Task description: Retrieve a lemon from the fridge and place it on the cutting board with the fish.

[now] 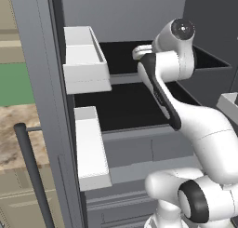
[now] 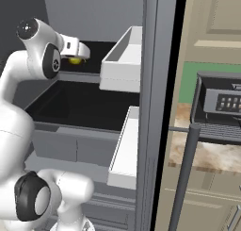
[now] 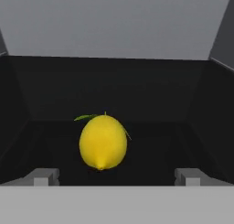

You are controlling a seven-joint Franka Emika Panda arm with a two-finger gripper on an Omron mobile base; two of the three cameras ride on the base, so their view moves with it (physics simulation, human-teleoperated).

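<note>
Now my gripper (image 3: 117, 177) stands wide, fingers (image 3: 42, 176) apart, with the lemon (image 3: 103, 142) at twelve o'clock on the fridge's black shelf (image 3: 151, 150).

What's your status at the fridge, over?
Gripper open, reaching into fridge. Lemon on black upper shelf, dead ahead between the fingertips, not gripped. Nothing between gripper and lemon.

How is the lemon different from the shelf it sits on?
The lemon is bright yellow; the shelf is black. The lemon is small and round; the shelf is wide and flat. The lemon has a little green leaf on top; the shelf is plain. Both are inside the fridge.
</note>
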